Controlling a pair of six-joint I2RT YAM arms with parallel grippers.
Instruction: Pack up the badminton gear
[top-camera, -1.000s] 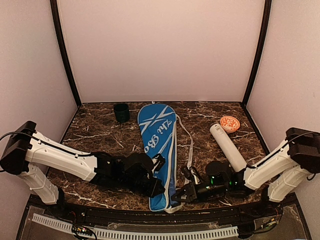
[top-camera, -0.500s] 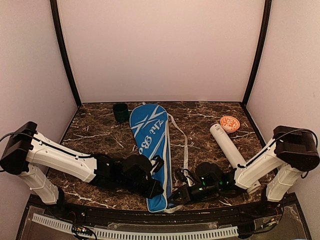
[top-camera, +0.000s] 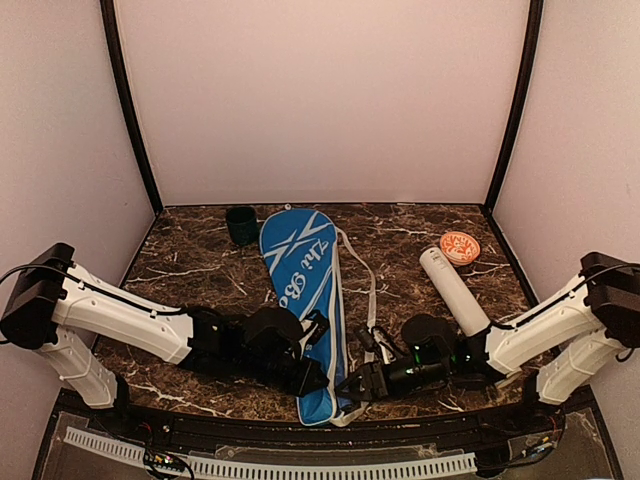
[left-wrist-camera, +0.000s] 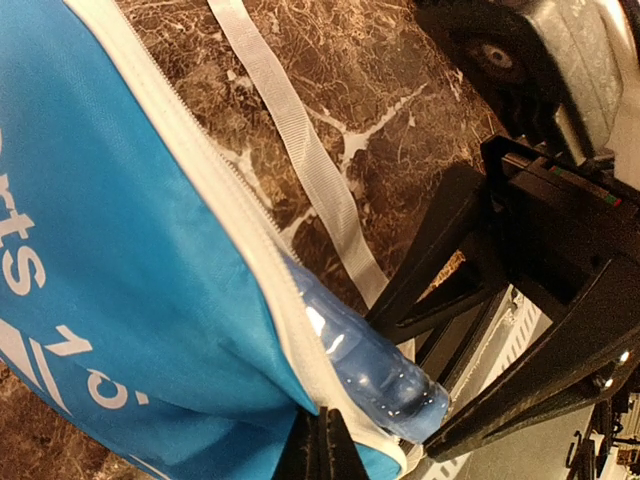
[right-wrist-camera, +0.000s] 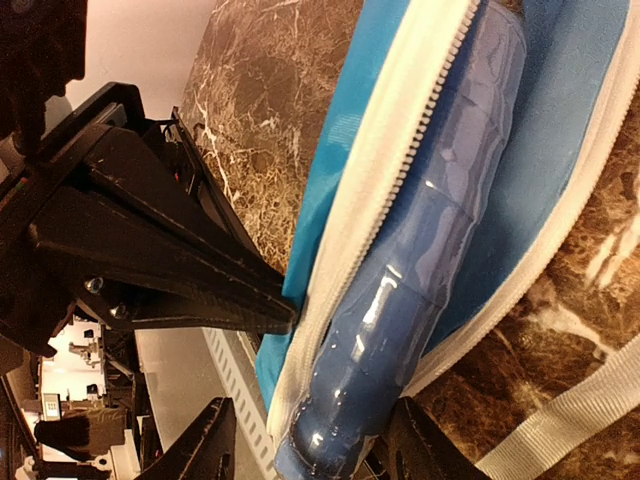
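Note:
The blue racket bag (top-camera: 300, 290) with white lettering lies lengthwise on the table, its open end towards me. A blue racket handle (right-wrist-camera: 420, 270) wrapped in clear film sticks out of the unzipped mouth, also seen as the handle (left-wrist-camera: 372, 368) in the left wrist view. My left gripper (left-wrist-camera: 322, 442) is shut on the bag's white zipper edge (right-wrist-camera: 300, 330). My right gripper (right-wrist-camera: 310, 432) is open, one finger on each side of the handle's butt end. From above, the left gripper (top-camera: 318, 378) and right gripper (top-camera: 349, 387) meet at the bag's near end. The long white tube (top-camera: 455, 292) lies to the right.
An orange round lid (top-camera: 460, 246) sits beyond the tube's far end. A small dark cup (top-camera: 242, 225) stands at the back left of the bag. The bag's white strap (top-camera: 372, 290) trails over the marble on its right. The table's front edge is just on the near side of both grippers.
The bag's far end has swung to the left. My right gripper has opened and let go of the racket handle. The left gripper has stayed shut on the bag's edge.

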